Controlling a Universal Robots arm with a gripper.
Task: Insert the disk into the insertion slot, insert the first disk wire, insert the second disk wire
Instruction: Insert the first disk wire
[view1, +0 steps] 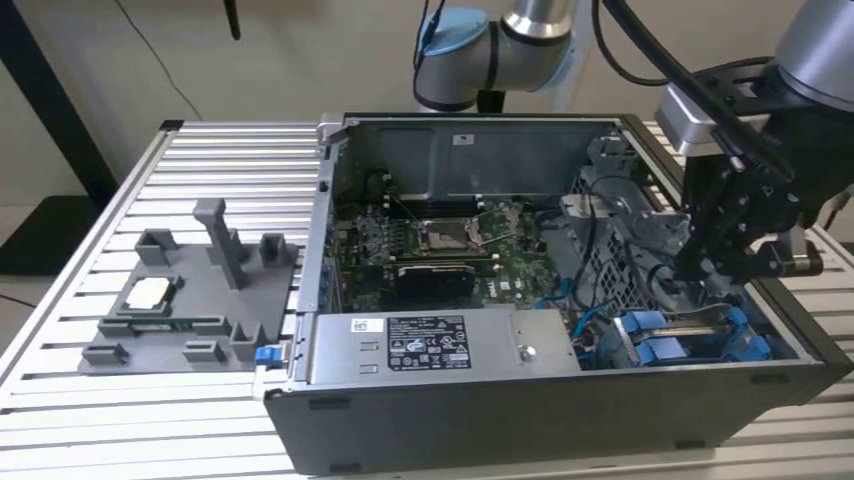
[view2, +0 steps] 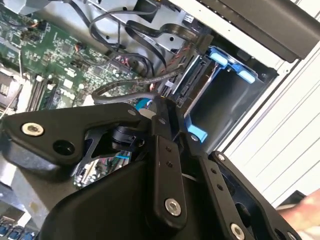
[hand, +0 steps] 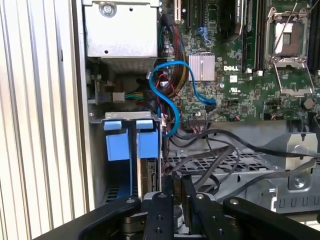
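The disk (view1: 694, 324) lies in the insertion slot (view1: 781, 345) at the case's front corner, on the exterior view's right, with its blue carrier tabs (hand: 134, 140) showing in both wrist views. My gripper (view1: 703, 272) hangs just above the disk's end inside the case. Its fingertips (view2: 161, 111) are close together on a black disk wire (view2: 150, 79), whose connector sits by the disk's port edge (view2: 186, 85). In the first wrist view the gripper (hand: 177, 181) stands beside the disk's edge (hand: 150, 176), with black cables running away from it.
The open computer case (view1: 534, 420) rests on a slatted aluminium table (view1: 80, 400). Inside are the motherboard (view1: 441, 235), a grey power-supply box (view1: 441, 345), a blue data cable (hand: 170, 95) and loose black cables (hand: 235, 150). A grey fixture plate (view1: 187, 300) lies on the exterior view's left.
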